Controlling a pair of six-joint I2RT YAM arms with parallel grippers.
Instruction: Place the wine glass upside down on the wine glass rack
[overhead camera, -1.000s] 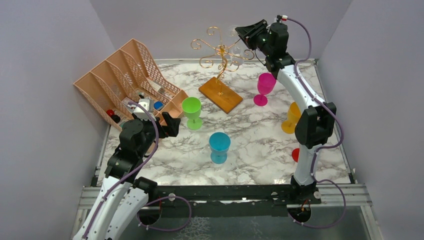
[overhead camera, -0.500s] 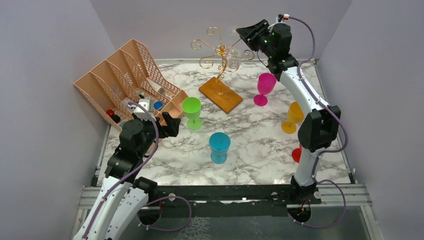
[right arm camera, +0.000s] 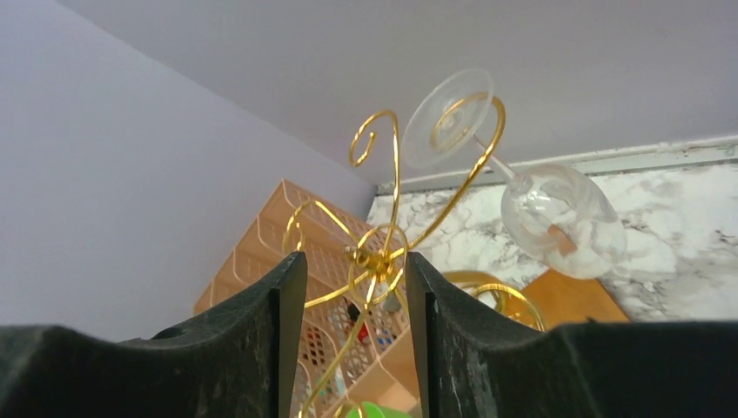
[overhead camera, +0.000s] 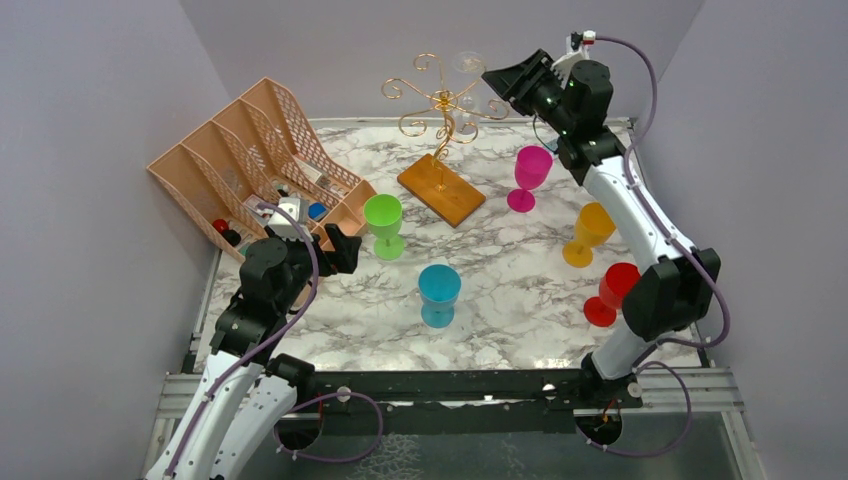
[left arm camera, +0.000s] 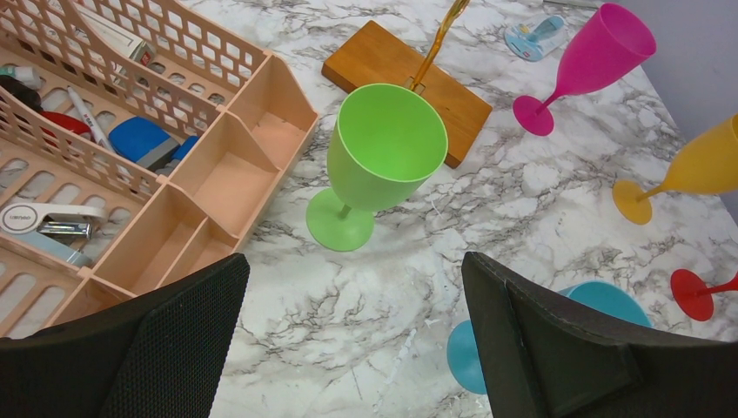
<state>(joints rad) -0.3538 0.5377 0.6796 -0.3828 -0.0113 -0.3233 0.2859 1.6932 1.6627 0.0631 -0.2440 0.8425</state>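
A clear wine glass point(right arm camera: 561, 222) hangs upside down, tilted, with its foot point(overhead camera: 467, 63) caught in a scroll arm of the gold wire rack point(overhead camera: 440, 100). The rack stands on an orange-brown wooden base point(overhead camera: 441, 188). It also shows in the right wrist view point(right arm camera: 383, 261). My right gripper point(overhead camera: 505, 75) hovers just right of the rack top, open and empty, clear of the glass; its jaws point(right arm camera: 354, 261) frame the rack's hub. My left gripper point(overhead camera: 345, 248) is open and empty low at the left, facing a green glass point(left arm camera: 383, 144).
A peach mesh organiser point(overhead camera: 250, 150) with small items stands at the back left. Green point(overhead camera: 383, 225), teal point(overhead camera: 439, 293), magenta point(overhead camera: 528, 175), orange point(overhead camera: 587, 232) and red point(overhead camera: 612, 293) plastic glasses stand on the marble table. Grey walls enclose three sides.
My right arm has drawn back to the right, away from the rack, uncovering the red glass. The clear glass stays hanging on the rack. The left arm has not moved.
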